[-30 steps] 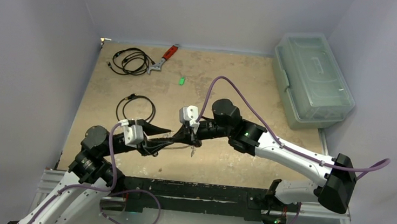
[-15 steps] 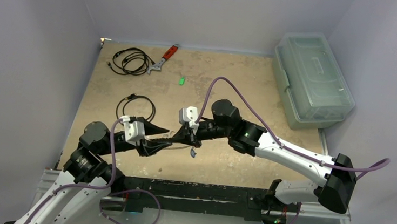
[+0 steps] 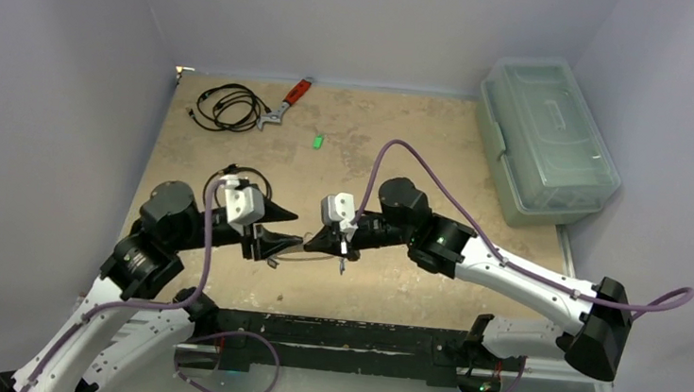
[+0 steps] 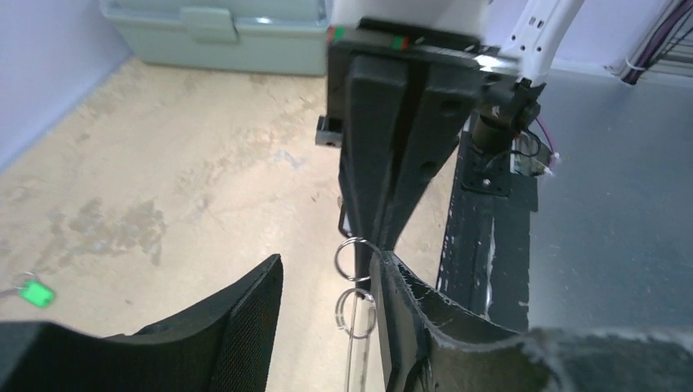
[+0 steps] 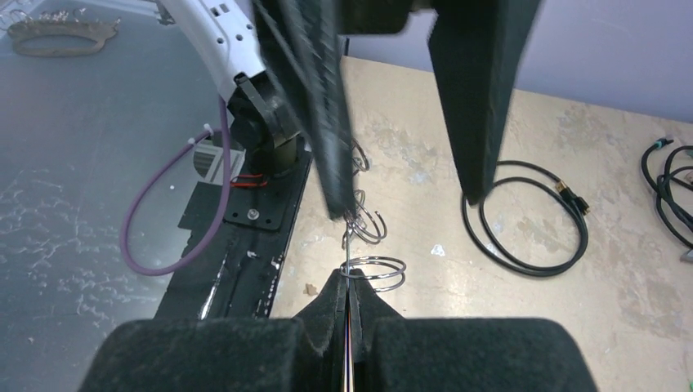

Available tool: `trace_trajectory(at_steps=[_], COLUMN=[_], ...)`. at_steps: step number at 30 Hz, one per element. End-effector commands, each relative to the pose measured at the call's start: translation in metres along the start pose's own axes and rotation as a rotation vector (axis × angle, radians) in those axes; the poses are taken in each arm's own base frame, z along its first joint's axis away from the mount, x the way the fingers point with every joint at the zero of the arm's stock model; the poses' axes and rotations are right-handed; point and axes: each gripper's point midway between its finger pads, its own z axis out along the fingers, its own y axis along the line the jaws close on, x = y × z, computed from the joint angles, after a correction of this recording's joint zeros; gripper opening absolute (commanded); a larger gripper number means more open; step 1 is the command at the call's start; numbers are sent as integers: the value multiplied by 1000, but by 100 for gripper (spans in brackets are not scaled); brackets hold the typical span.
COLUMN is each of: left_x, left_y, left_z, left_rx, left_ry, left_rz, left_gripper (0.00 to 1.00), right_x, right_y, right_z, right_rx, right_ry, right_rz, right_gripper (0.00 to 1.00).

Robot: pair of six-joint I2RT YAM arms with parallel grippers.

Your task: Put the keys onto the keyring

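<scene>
The keyring [image 5: 347, 245] is a thin grey wire held edge-on, with small metal split rings [image 5: 374, 273] dangling from it. My right gripper [image 5: 349, 279] is shut on the wire, well above the table near its front edge [image 3: 312, 246]. My left gripper [image 4: 327, 263] faces it, open. Two of the small rings [image 4: 356, 313] hang between its fingers, against the right finger [image 4: 425, 327]. A small dark key [image 3: 344, 265] hangs under the right gripper. The green key [image 3: 317, 140] lies alone farther back, also visible in the left wrist view [image 4: 34, 292].
Two coiled black cables [image 3: 230, 107] [image 5: 523, 220] lie at the back left and mid left. A red-handled wrench [image 3: 287, 101] lies at the back. A clear lidded plastic box [image 3: 545, 138] stands at the right. The black base plate [image 3: 331, 332] runs along the near edge.
My left gripper has opened wider and risen a little. The right gripper stays shut on the keyring and has shifted slightly right.
</scene>
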Motion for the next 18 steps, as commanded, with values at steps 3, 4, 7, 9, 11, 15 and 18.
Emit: trace_trajectory(at_steps=[3, 4, 7, 9, 11, 15, 18], left_x=[1, -2, -2, -1, 1, 0, -1], left_y=[-6, -7, -4, -4, -6, -14, -20], left_z=[17, 19, 22, 24, 26, 25, 22], left_rx=[131, 142, 144, 153, 171, 213, 237], left_ry=[78, 81, 109, 120, 127, 125, 120], left_rz=[-46, -49, -68, -87, -109, -133, -143], left_gripper=[44, 43, 40, 38, 38, 38, 39], right_x=[-20, -18, -16, -15, -16, -17, -19], right_y=[18, 19, 23, 24, 25, 25, 25], right_z=[-15, -16, -18, -18, -19, -20, -21], right_rx=[-24, -21, -14, -14, -14, -5, 0], right_ry=[-67, -66, -66, -66, -70, -73, -78], right_rz=[-80, -81, -85, -88, -92, -98, -101], right_gripper=[0, 0, 0, 0, 0, 0, 0])
